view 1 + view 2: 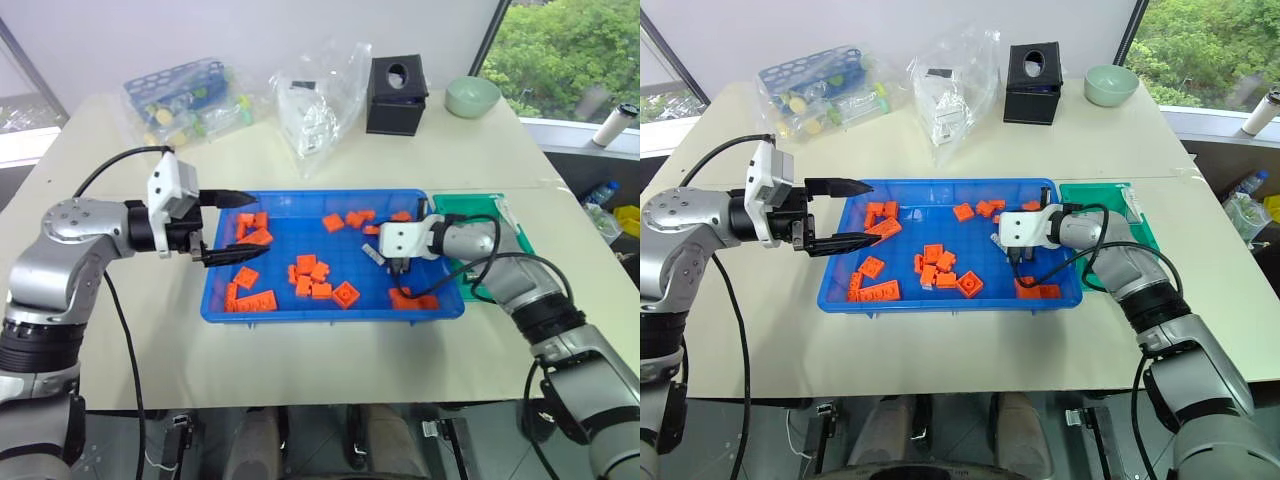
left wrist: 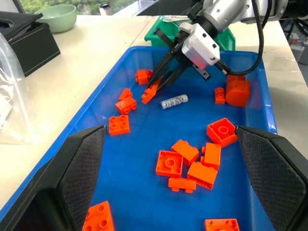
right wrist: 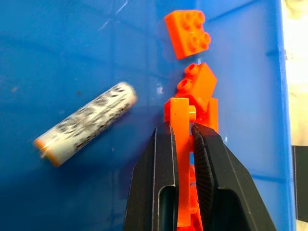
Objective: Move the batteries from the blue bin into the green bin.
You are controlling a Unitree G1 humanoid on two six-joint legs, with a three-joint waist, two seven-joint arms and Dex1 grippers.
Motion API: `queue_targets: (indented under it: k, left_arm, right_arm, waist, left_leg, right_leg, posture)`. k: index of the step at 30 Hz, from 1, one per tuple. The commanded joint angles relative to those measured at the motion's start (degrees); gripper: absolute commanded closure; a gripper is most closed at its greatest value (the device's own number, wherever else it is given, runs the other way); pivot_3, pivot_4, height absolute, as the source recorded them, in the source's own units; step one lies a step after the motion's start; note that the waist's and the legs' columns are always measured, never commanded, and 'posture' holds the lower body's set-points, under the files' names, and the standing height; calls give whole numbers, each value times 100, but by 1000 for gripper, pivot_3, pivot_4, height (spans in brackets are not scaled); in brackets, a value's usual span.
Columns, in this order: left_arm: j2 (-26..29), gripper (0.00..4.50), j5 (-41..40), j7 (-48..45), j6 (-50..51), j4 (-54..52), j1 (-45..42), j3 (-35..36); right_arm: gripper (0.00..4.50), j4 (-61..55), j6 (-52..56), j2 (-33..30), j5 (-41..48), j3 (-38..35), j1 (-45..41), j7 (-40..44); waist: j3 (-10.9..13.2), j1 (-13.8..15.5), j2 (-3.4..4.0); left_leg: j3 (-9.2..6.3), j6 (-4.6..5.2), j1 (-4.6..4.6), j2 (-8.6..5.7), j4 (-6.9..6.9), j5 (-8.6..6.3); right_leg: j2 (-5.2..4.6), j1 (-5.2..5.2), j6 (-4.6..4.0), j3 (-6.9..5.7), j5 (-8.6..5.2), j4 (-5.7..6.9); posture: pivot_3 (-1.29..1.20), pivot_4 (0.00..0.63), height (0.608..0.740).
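My right gripper (image 3: 184, 139) is clamped on an orange brick (image 3: 179, 144), as its wrist view shows, with the battery (image 3: 86, 126) loose just beside it on the blue bin (image 1: 330, 310) floor. My left gripper (image 1: 232, 226) hangs wide open over the bin's left end. The head views add the green bin (image 1: 462, 208) against the blue bin's right side.

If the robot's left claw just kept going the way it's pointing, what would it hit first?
Probably the right gripper, across the blue bin. Depth is hard to judge; it may pass above it.

Green bin (image 1: 515, 232) (mostly) hidden behind right arm.
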Motion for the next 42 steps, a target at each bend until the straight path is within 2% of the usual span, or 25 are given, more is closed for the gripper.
queue_targets:
  k: [1, 3, 5, 6, 9, 13, 18, 21, 28, 40, 41, 42]
  left_arm:
    - [-26, 0, -32, -12, -110, -9, -194, 68]
    - [-61, 0, -28, -6, -104, 7, -237, 45]
    - [-83, 0, -29, -13, -101, 13, -257, 27]
    - [-92, 0, -25, -18, -106, 20, -263, 16]
    - [-107, 0, -19, -26, -115, 31, -267, -7]
    - [-111, 0, -34, -29, -105, 4, -242, -2]
    - [-116, 0, -35, -68, -124, -10, -164, -8]
    - [-134, 0, -19, -79, -147, 21, -174, -21]
    - [-195, 0, 24, -121, -202, 105, -232, -70]
    - [-301, 0, 19, -111, -207, 74, -315, -151]
    - [-303, 0, 18, -108, -212, 74, -309, -153]
    - [-304, 0, 18, -106, -221, 76, -302, -155]
  right_arm:
    - [4411, -841, 870, 841, 412, -103, -336, 54]
    - [4411, -1175, 1574, 1344, 631, -94, -324, 189]
    - [3487, -1403, 2179, 1723, 747, -113, -329, 194]
    - [3190, -1482, 2453, 1841, 761, -133, -345, 164]
    - [1837, -1781, 3354, 1854, 835, -278, -383, 213]
    - [1837, -2565, 5183, 1541, 1246, -824, -366, 438]
    - [1837, -3814, 8077, 731, 1895, -1435, -93, 686]
    - [1837, -4222, 8999, 566, 2275, -1591, 96, 595]
    - [1837, -4216, 9285, 643, 2702, -1724, 495, 85]
    - [1837, -2870, 8035, 782, 2835, -1461, 779, -603]
    - [2341, -2800, 7976, 776, 2844, -1458, 794, -624]
    - [2634, -2751, 7923, 766, 2850, -1452, 807, -642]
  waist:
    - [0, -24, 1]
    - [0, 8, 1]
    - [0, 43, 1]
    - [0, 65, 0]
    - [-1, 129, -3]
    - [-1, 176, -1]
    - [-3, 164, -4]
    - [-3, 124, -4]
    - [-4, 40, -4]
    - [-6, 35, -7]
    - [-6, 35, -7]
    - [-7, 35, -9]
  left_leg:
    - [0, -3, 0, 2, 0, 2]
    - [-5, -6, 0, 5, -2, 4]
    - [-9, -7, -1, 6, -2, 5]
    - [-9, -7, -2, 5, -1, 5]
    - [-8, -7, -3, -1, 12, 4]
    - [-8, -7, -5, -2, 14, 4]
    - [-9, -5, -5, -2, 7, 3]
    - [-11, -5, -2, -1, 1, 3]
    - [-12, -5, -3, -2, -3, 3]
    - [-14, -5, -2, -3, -3, 3]
    - [-14, -5, -2, -3, -2, 3]
    - [-14, -5, -2, -3, -2, 3]
  right_leg:
    - [3, -3, 0, 0, 0, 6]
    - [7, -8, -2, 0, 0, 23]
    - [10, -8, -2, -1, -1, 24]
    - [9, -6, -2, -2, 0, 24]
    - [-2, 3, -2, -4, 0, 17]
    - [-5, 2, -3, -4, -1, 15]
    - [-5, -1, -3, -5, 0, 15]
    - [-1, -2, -5, -6, -1, 16]
    - [-1, -5, -5, -5, -1, 15]
    - [0, -2, -4, -6, -1, 14]
    - [0, -2, -4, -6, -1, 14]
    - [0, -2, -4, -6, -1, 14]
  posture:
    - [0, 150, 736]
    - [0, 150, 736]
    - [0, 150, 736]
    - [0, 150, 736]
    - [0, 150, 736]
    - [0, 150, 736]
    - [0, 150, 736]
    - [0, 150, 736]
    - [0, 150, 736]
    - [0, 150, 736]
    - [0, 150, 736]
    - [0, 150, 736]
